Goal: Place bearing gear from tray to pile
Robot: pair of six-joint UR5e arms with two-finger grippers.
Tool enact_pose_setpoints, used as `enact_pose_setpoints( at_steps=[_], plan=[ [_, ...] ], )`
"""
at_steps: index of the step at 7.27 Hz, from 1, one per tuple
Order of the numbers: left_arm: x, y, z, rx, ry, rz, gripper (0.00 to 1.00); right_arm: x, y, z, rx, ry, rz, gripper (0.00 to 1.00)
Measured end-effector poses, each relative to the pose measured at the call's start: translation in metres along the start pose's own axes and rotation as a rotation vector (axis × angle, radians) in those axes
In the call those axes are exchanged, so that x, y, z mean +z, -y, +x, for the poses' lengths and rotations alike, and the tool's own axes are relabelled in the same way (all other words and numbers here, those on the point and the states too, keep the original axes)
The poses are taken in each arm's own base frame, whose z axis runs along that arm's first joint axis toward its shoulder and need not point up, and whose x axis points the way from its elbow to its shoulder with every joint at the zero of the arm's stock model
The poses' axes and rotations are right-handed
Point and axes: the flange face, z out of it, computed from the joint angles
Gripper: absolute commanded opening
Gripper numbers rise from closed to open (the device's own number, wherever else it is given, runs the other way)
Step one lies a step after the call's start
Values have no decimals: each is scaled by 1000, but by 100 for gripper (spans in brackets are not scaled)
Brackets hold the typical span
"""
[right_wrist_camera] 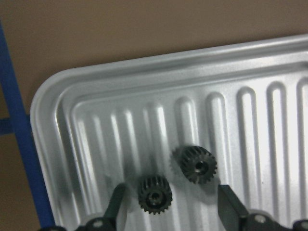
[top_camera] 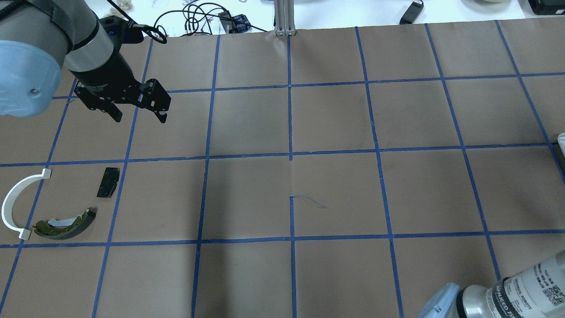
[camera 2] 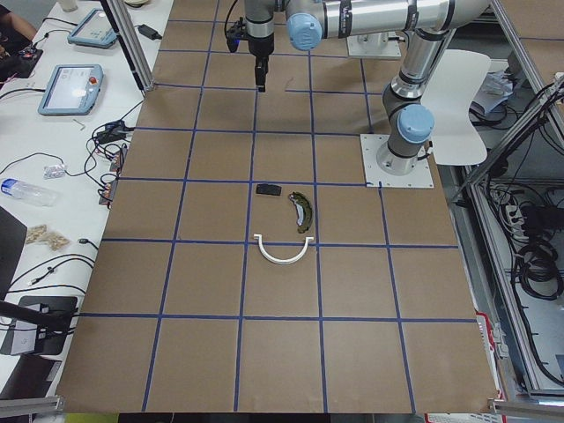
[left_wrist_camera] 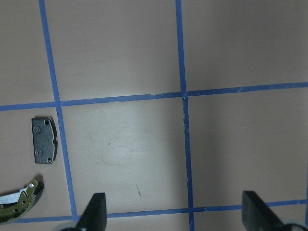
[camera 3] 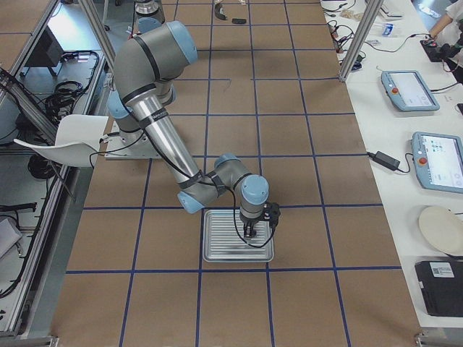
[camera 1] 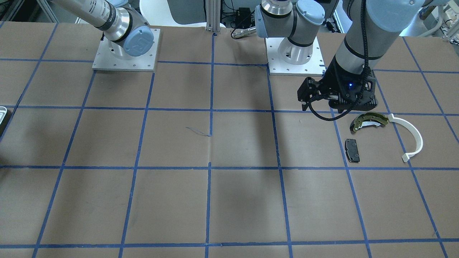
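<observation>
My right pincer (right_wrist_camera: 169,204) is hovering, jaws apart, over the tray (right_wrist_camera: 62,84) — nearer bearing gear (right_wrist_camera: 155,194) lying between them, second gear (right_wrist_camera: 197,165) just beside. Centring on one only — else I'm clamping both.

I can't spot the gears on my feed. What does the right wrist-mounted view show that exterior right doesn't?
Only the right wrist view shows two small dark toothed gears lying in the ribbed silver metal tray, ahead of the right gripper's spread fingers. Only exterior right shows the tray's whole outline, the right arm bending down over it, and, far up the table, a dark curved part and a small dark flat pad. Both show the tray and the right gripper above it.
</observation>
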Motion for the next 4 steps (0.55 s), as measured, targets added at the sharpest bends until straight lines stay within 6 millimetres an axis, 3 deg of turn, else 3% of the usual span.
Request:
enact_pose_setpoints(
  at_steps=[4],
  plan=[
    [-1, 1, -10, 2, -1, 2, 100, 1, 0, 0, -6, 5, 4, 42]
  ],
)
